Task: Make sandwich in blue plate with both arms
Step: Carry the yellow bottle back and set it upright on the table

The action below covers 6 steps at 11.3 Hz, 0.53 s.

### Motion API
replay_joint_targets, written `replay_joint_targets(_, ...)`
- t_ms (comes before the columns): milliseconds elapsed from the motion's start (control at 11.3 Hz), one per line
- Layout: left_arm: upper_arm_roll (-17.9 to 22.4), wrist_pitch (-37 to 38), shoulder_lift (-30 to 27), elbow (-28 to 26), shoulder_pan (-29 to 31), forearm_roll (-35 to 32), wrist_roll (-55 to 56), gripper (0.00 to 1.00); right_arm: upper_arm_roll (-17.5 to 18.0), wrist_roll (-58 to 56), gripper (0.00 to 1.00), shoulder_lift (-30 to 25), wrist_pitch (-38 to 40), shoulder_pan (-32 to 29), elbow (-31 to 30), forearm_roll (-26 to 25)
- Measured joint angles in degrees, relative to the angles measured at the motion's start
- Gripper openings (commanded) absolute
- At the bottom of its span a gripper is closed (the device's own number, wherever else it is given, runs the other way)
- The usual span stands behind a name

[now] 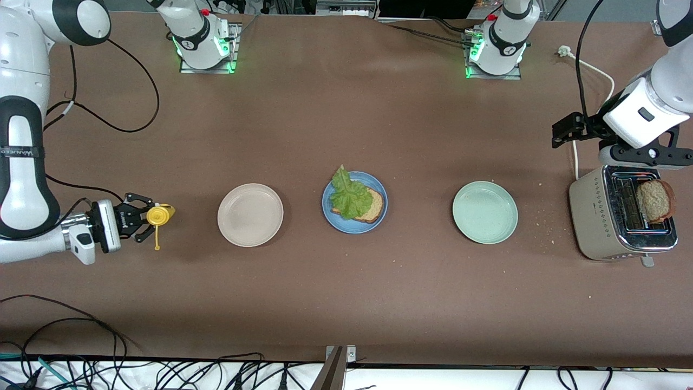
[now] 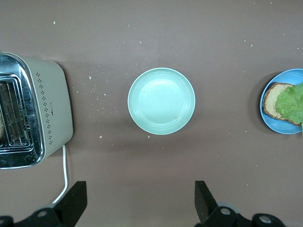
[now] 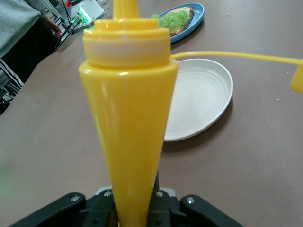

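Note:
The blue plate [image 1: 379, 214] [image 2: 284, 128] [image 3: 196, 12] lies mid-table with one brown bread slice [image 1: 374, 207] on it and a ruffled lettuce leaf [image 1: 349, 195] on the slice. A second bread slice [image 1: 655, 200] stands in the toaster [image 1: 595, 216] at the left arm's end. My left gripper [image 2: 140, 203] [image 1: 641, 157] hangs open and empty, high over the table beside the toaster. At the right arm's end, my right gripper [image 1: 145, 218] [image 3: 135, 201] is shut on a yellow squeeze bottle [image 1: 158, 215] [image 3: 130, 118], whose cap [image 3: 296, 80] dangles on its strap.
A cream-white plate [image 1: 250, 214] [image 3: 203, 99] lies between the bottle and the blue plate. Between the blue plate and the toaster [image 2: 47, 104] lies a pale green plate [image 1: 485, 212] [image 2: 161, 100]. The toaster's white cord [image 1: 590, 67] runs toward the bases. Crumbs dot the table.

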State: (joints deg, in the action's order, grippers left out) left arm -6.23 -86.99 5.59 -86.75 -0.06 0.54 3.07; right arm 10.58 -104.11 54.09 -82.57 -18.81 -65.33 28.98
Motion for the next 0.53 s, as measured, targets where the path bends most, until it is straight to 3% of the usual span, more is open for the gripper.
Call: replay_joint_targets(531, 0.0, 0.0, 0.0, 0.0, 0.0, 0.0, 0.0, 1.00, 2.1, -5.0, 0.00, 7.4, -2.0, 0.1, 0.1, 4.6)
